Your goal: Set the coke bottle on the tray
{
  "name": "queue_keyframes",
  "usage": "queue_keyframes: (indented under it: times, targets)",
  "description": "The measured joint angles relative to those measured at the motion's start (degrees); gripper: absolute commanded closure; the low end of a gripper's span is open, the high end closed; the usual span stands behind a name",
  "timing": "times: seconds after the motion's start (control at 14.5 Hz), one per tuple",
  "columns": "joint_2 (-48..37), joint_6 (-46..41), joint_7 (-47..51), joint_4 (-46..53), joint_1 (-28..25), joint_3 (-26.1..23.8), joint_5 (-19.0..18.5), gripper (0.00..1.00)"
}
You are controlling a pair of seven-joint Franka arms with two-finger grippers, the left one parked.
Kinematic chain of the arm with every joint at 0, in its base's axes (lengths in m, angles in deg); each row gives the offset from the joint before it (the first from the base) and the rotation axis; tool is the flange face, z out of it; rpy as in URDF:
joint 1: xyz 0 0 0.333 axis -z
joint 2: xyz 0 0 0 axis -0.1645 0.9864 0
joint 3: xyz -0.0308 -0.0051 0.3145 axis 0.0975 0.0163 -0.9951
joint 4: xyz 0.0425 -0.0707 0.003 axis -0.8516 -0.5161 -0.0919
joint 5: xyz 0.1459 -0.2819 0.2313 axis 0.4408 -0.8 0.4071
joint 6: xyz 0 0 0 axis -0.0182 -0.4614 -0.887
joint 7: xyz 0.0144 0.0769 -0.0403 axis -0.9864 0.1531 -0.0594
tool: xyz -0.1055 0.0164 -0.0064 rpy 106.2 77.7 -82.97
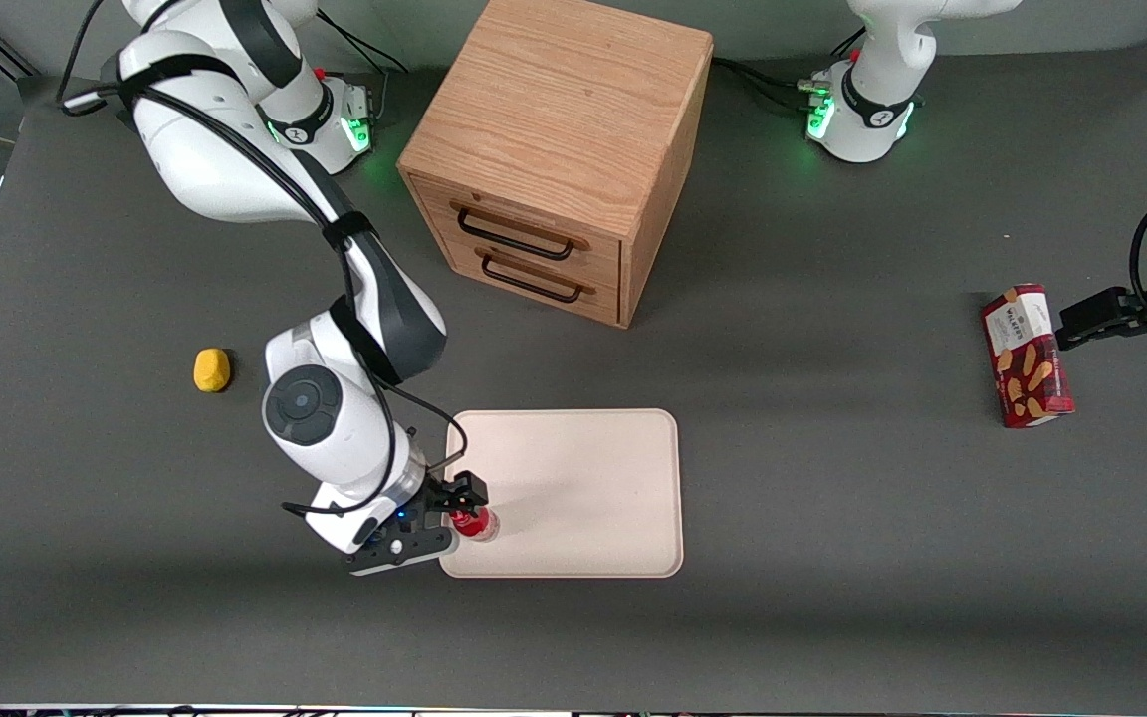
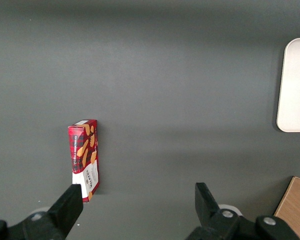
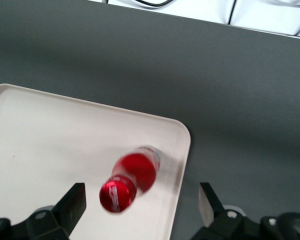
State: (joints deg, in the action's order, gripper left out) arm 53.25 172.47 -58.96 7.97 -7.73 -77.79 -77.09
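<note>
The coke bottle [image 1: 475, 522], small and red with a red cap, stands on the pale cream-pink tray [image 1: 583, 478], close to the tray's corner nearest the front camera at the working arm's end. My right gripper [image 1: 454, 518] hovers just above it and is open. In the right wrist view the bottle [image 3: 132, 180] shows cap-up between the two spread fingers [image 3: 76, 202], touching neither, with the gripper [image 3: 141, 200] centred near the cap. The bottle rests on the tray [image 3: 55, 135] just inside its rim.
A wooden two-drawer cabinet [image 1: 554, 159] stands farther from the front camera than the tray. A yellow lump [image 1: 212, 369] lies beside the working arm. A red biscuit box [image 1: 1027, 356] lies toward the parked arm's end and shows in the left wrist view [image 2: 85, 157].
</note>
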Motion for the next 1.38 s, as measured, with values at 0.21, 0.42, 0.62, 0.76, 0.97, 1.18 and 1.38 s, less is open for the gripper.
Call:
queue_keyframes:
  times: [0.21,0.42,0.62,0.76,0.97,1.18,1.38]
  targets:
    - [-6.5,-5.1,0.4,-1.7,1.1,3.7,6.5,0.00]
    - [-17.3,-8.6,-0.4,-10.5,2.4,12.1,13.7,0.00]
    - [-29.6,-12.3,-0.9,-22.5,3.2,18.8,15.0,0.00]
    - [-37.3,-15.0,-1.3,-29.8,3.2,22.1,14.7,0.00]
    - [-47.2,-21.9,-1.7,-36.5,3.2,23.9,8.8,0.00]
    - [-52.4,-25.4,-1.7,-38.3,2.5,23.9,7.2,0.00]
    - [-52.6,-25.5,-1.7,-38.4,2.0,23.7,6.2,0.00]
